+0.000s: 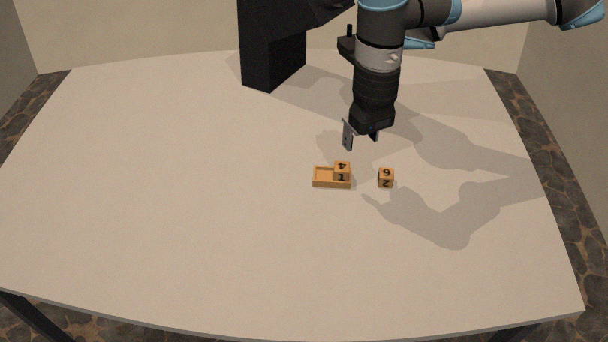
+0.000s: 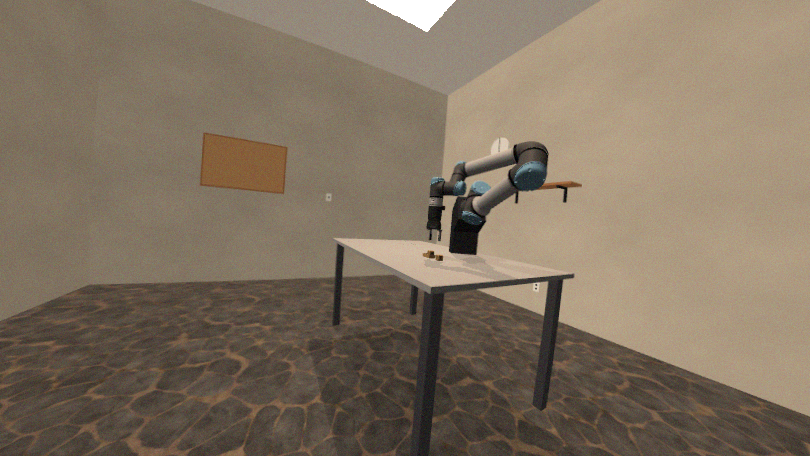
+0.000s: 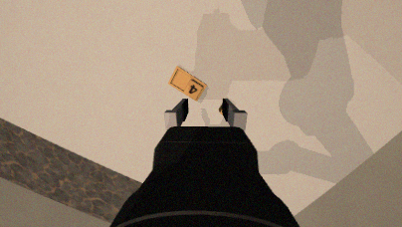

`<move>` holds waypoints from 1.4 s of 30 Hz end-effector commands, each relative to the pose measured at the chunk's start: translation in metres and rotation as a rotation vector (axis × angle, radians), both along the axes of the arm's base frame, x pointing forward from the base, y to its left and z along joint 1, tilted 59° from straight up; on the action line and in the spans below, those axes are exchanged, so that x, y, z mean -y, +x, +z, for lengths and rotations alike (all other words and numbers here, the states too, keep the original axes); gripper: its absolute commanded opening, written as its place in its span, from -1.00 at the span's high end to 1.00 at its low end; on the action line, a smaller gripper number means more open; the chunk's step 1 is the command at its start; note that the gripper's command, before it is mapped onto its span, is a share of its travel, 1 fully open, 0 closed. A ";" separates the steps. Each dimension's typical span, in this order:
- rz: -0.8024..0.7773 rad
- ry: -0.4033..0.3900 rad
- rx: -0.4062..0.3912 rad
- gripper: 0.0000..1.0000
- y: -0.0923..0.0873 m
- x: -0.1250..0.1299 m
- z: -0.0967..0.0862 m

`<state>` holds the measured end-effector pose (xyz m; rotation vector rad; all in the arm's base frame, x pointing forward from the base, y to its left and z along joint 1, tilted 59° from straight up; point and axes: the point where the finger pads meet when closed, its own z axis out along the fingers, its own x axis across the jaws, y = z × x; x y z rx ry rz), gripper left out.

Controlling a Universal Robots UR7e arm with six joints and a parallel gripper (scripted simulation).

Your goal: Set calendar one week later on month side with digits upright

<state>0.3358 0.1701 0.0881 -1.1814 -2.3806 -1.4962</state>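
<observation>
Claw: my black two-finger claw [image 1: 360,142] hangs wide apart and holds nothing, above the pale counter [image 1: 170,190], behind the calendar.
Tray: the small orange wooden tray [image 1: 322,179] lies flat, its left slot bare.
Cube in tray: one orange wooden cube [image 1: 341,171] stands at the tray's right end, 4 on top, 1 in front.
Loose cube: a second orange cube [image 1: 385,177] sits on the counter, well right of the tray, 6 up, 2 in front.
Progress: I judge it midway; the loose cube isn't seated yet.
Views: top reads the digits; wrist catches only the 4, tilted; exterior shows specks.
</observation>
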 end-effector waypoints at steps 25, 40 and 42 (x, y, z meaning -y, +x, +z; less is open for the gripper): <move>0.371 -0.216 0.576 -1.00 -0.007 -0.034 0.027; 0.505 -0.293 0.790 -1.00 -0.011 -0.048 0.038; 0.508 -0.295 0.795 -1.00 -0.011 -0.048 0.039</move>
